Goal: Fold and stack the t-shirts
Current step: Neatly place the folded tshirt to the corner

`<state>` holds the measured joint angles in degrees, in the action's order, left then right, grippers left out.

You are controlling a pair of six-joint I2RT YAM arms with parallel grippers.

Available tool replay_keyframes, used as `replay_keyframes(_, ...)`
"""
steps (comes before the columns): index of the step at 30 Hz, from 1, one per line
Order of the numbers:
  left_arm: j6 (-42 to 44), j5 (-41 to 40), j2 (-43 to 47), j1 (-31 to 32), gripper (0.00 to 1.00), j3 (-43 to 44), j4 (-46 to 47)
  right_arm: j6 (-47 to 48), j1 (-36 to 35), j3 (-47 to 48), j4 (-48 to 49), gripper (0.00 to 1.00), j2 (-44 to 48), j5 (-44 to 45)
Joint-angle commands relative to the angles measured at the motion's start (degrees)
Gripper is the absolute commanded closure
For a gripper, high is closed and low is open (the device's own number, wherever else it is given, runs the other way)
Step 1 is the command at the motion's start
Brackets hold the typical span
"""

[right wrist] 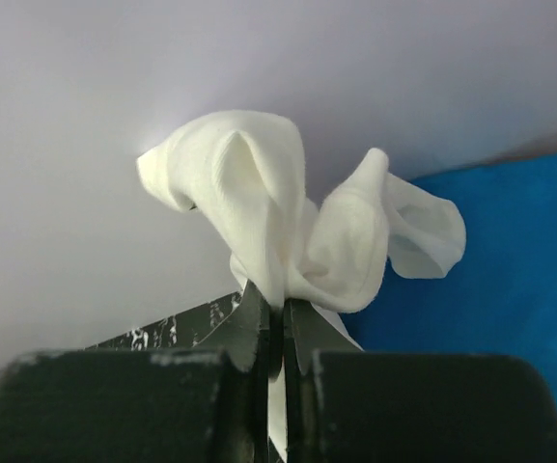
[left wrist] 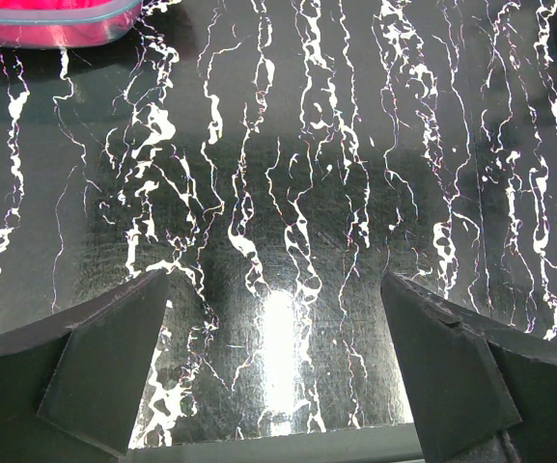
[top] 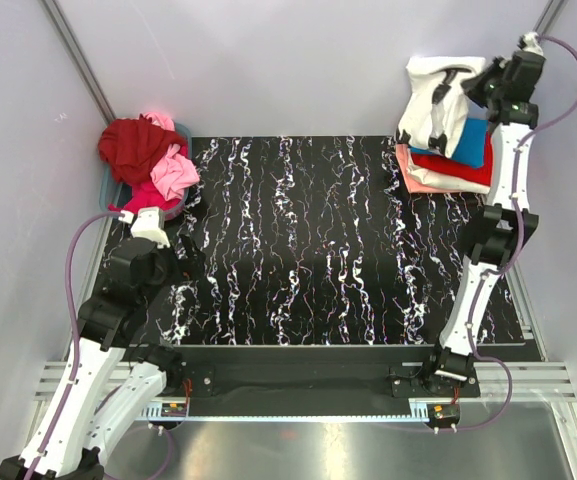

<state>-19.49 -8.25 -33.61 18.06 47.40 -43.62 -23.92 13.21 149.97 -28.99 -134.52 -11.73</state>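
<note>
Pale walls close in a black table (top: 308, 260) veined with white. At its far right corner a stack of folded shirts lies with a blue shirt (top: 471, 145) on top, a red one (top: 476, 172) under it and a salmon-pink one (top: 433, 180) at the bottom. The right gripper (top: 478, 85) is raised above this stack, holding a white t-shirt (top: 433, 100) that hangs bunched over the stack's far left part. The right wrist view shows the fingers pressed together on a pinch of the white cloth (right wrist: 259, 193), which puffs up in two lobes above the closed tips (right wrist: 280, 313), with the blue shirt (right wrist: 510, 260) beyond on the right.

At the far left corner a blue-rimmed bin (top: 105, 185) holds a heap of unfolded clothes, dark red garments (top: 136, 143) on top and a pink one (top: 175, 172) spilling toward the table. The left gripper (top: 180, 252) hovers well above the table near the left edge, just in front of the bin. Its wrist view shows the fingers spread wide (left wrist: 273, 282) with nothing between them, only bare tabletop (left wrist: 288, 145) below and the bin's edge (left wrist: 56, 24) at the upper left.
</note>
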Motion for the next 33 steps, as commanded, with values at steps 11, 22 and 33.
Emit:
replay_keyframes(11, 0.1, -1.7, 0.5, -0.1, 0.01, -0.2, 2.2, -19.2, 19.6, -9.0, 8.7, 0.25, -10.9, -11.3)
replay_keyframes(22, 0.2, -1.2, 1.0, -0.2, 0.01, -0.2, 2.4, -18.4, 18.8, -20.5, 3.0, 0.12, 2.7, -7.3)
replay_keyframes(33, 0.4, -0.9, 1.9, -0.3, 0.01, -0.2, 2.5, -20.2, 14.1, -46.1, 10.0, 0.13, 18.1, 0.4)
